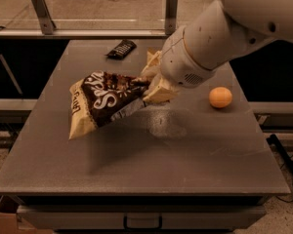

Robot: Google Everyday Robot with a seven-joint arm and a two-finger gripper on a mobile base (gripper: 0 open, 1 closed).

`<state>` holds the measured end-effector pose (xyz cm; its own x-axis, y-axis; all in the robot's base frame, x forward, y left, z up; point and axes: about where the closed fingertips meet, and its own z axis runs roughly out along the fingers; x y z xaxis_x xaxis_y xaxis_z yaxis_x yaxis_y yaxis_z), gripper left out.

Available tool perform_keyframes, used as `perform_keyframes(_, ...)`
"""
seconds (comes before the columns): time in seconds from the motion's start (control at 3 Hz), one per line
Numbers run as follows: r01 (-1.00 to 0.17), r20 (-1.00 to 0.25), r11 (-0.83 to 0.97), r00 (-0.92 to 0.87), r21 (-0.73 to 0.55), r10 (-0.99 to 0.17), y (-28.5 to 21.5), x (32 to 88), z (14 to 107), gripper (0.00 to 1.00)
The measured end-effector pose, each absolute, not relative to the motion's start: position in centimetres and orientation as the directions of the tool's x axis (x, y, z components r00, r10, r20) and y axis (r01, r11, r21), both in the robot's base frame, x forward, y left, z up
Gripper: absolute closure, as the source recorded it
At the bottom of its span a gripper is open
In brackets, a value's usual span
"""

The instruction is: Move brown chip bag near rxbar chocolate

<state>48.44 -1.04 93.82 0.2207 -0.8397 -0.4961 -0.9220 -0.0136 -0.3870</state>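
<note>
- Camera view: a gray tabletop [195,169] is seen from its near edge, looking down and across it.
- A thick white arm [224,38] comes in from the upper right and reaches down toward the middle of the tabletop.
- At the arm's end the gripper [154,84] sits over the middle of the tabletop, a little toward the far side. Its cream-coloured jaws are clenched on the right end of the bag.
- The bag [105,101] is dark brown with cream-yellow edges and white script. It hangs tilted from the jaws, to the left of the gripper, with its left corner lowest.
- The bag looks lifted off the surface: its shadow [112,155] lies on the tabletop nearer the viewer, apart from the bag itself.
- The bar [121,48] is small, flat and dark. It lies near the far edge of the tabletop, left of centre, beyond the bag, with bare surface between the two.
- An orange [220,97] rests on the right side of the tabletop, to the right of the gripper and well apart from both bag and bar.
- Beyond the far edge runs a metal rail [88,33] with two upright posts [41,9], one at the far left and one near the middle.
- Under the near edge, a drawer handle [142,222] shows at the centre.
</note>
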Motion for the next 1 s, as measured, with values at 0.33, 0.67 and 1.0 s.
perform_keyframes(0.33,-0.884,-0.460,0.027,0.216,-0.467,-0.861,-2.4,52.4,94.5,1.00)
perform_keyframes(0.67,-0.833,-0.419,0.073,0.198,-0.548,-0.886,-5.5,58.6,95.5,1.00)
perform_keyframes(1.0,-0.791,-0.382,0.104,0.172,-0.603,-0.908,-8.5,65.2,95.9,1.00)
